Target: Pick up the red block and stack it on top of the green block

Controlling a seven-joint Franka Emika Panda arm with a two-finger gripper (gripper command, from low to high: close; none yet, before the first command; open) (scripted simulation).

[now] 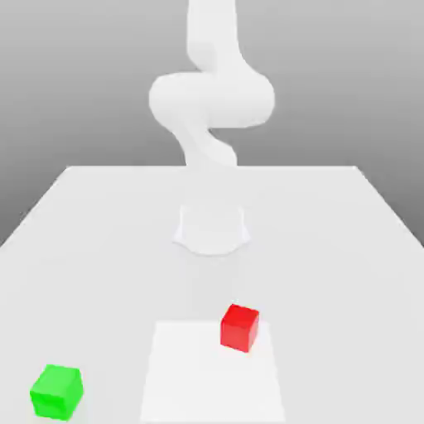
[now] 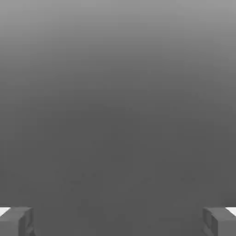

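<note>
Exterior view: red block (image 1: pixel 239 326) is sitting near the worktop's (image 1: pixel 348 248) front edge, green block (image 1: pixel 57 391) well apart toward the front corner on the exterior view's left; claw (image 2: pixel 118 221) fingers (image 2: pixel 16 221) are standing wide apart.

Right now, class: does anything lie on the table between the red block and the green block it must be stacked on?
A flat white square does. The red block and the green block sit apart with only that square and bare table between them.

The white arm (image 1: pixel 212 108) rose from its round base (image 1: pixel 212 229), bent in a bulky elbow above the base and continued upward. The tool (image 2: pixel 118 221) held its two grey fingertips (image 2: pixel 18 220) wide apart, empty.
</note>
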